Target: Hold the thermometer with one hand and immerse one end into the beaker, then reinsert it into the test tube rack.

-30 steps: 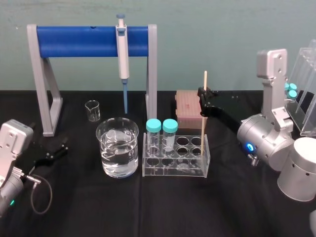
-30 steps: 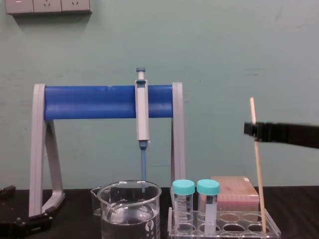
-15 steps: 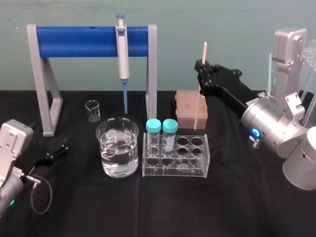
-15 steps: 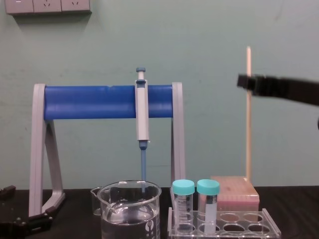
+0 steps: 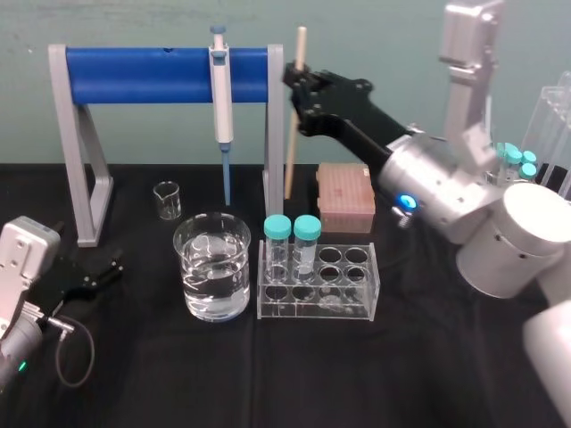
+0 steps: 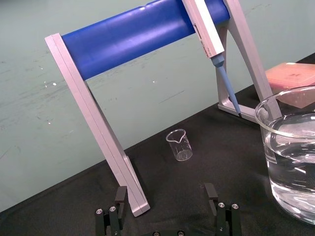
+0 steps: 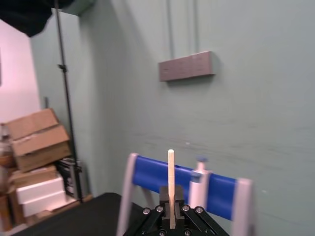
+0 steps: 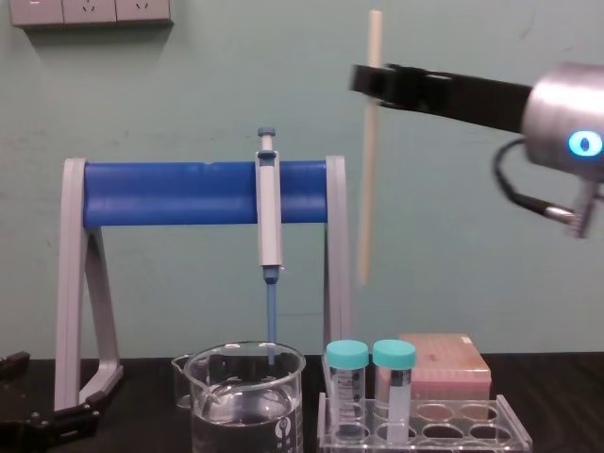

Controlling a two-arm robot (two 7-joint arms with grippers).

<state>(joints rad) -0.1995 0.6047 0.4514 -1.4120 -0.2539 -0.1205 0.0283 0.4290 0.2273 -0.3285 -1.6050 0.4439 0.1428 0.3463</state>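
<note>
The thermometer (image 5: 291,152) is off the table and in the air, near upright with its top leaning slightly right. It is gripped a short way below its upper end by the right gripper (image 5: 299,85), whose jaws are closed narrow on the rod. In the chest view the thermometer (image 8: 368,170) has its lower tip above the level of the two teal-capped tubes (image 8: 347,392), apart from them. It is just right of the right post of the grey stand (image 8: 337,245). The right wrist view shows the rod (image 7: 171,172) standing up out of the clamped jaws.

The test tube rack (image 5: 312,308) sits on the black table, near and centre, with the capped tubes in its left holes. The beaker (image 5: 212,294) stands just left of the rack, apart from it, and holds clear liquid. The white printed mark on the beaker (image 8: 283,427) is too small to read.

Far behind the rack, a grey-and-blue pipette (image 5: 220,98) hangs from the stand's blue bar (image 5: 143,76). A small clear beaker (image 5: 167,201) stands below the bar, and a pink box (image 5: 346,196) lies to the right of the stand.

The left gripper (image 5: 109,270) rests low at the near left, well apart from the glassware. Its fingers (image 6: 210,191) are spread wide and hold nothing.
</note>
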